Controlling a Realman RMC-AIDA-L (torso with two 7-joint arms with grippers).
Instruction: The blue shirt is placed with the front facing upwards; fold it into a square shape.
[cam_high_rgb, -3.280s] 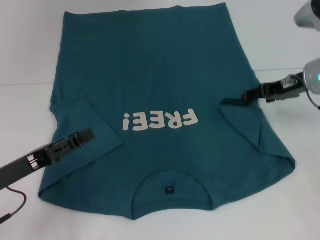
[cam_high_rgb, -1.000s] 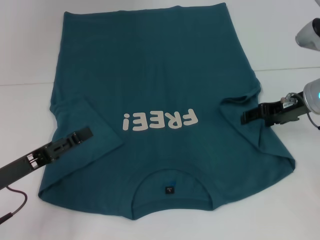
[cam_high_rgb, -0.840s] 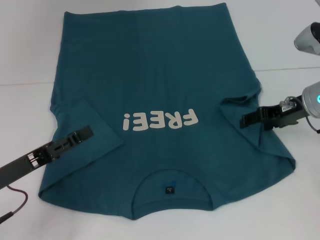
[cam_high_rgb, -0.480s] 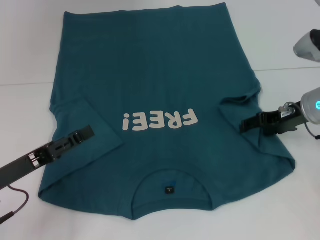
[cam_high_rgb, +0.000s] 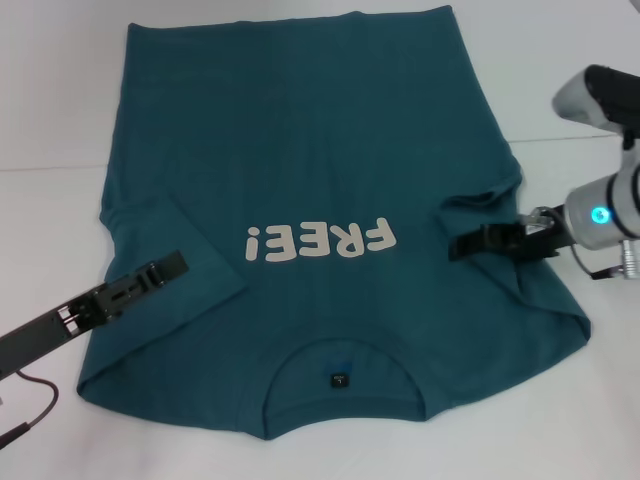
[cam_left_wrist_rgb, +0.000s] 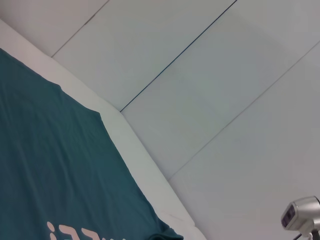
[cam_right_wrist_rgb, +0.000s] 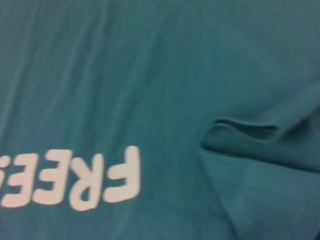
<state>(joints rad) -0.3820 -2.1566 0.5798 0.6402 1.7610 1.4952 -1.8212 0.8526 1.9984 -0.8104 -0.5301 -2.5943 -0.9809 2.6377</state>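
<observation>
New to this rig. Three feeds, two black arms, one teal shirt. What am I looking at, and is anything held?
It is a two-armed robot folding laundry. The wide picture comes from its head camera, looking down at a white table. The other two come from cameras on each wrist. The blue shirt lies flat, "FREE!" lettering up, collar nearest the robot, both sleeves already folded inward. The left gripper sits over the left folded sleeve. The right gripper reaches in over the right folded sleeve, which its wrist camera shows up close. Nothing looks lifted; neither gripper pinches cloth.
</observation>
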